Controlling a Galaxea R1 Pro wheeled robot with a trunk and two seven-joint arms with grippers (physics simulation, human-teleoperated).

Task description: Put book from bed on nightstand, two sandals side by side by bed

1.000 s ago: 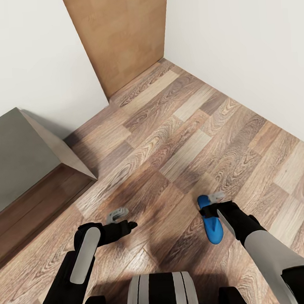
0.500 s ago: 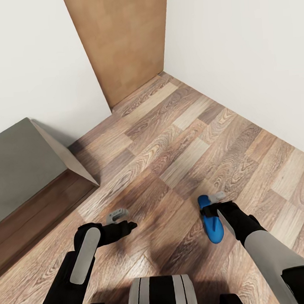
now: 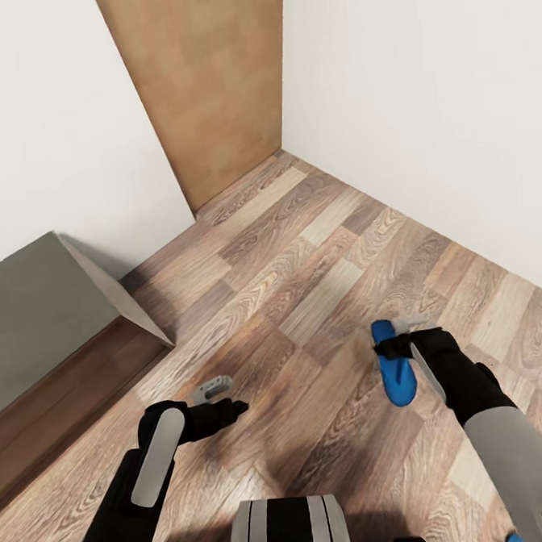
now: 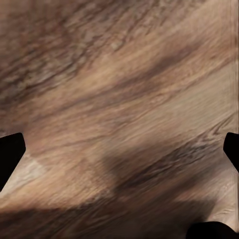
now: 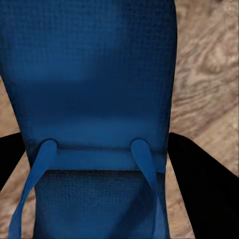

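I'm looking down at a wood-plank floor (image 3: 318, 243) in a corner of the bedroom, white walls (image 3: 420, 91) meeting at the top of the frame, with a tan wooden door (image 3: 201, 82) set in the upper middle.

My right end effector (image 3: 404, 344), lower right of the frame, is clamped on a blue sandal (image 3: 394, 371). The sandal hangs off the floor, its sole running toward the bottom of the frame just left of my black wrist. In the right wrist view the sandal (image 5: 94, 99) sits between my two dark fingers (image 5: 199, 184), blue straps running across the textured sole, floor planks showing past both edges.

At the very bottom right corner of the head view there's a sliver of blue (image 3: 511, 539); I cannot tell what it is.

My left end effector (image 3: 219, 392), lower left of the frame, is released and carries nothing. The left wrist view has its fingertips (image 4: 10, 154) spread wide at the two sides, bare planks between them.

A piece of furniture sits at the left edge: flat grey top over a dark brown front, well apart from the sandal. My trunk (image 3: 289, 528) shows at the bottom centre.
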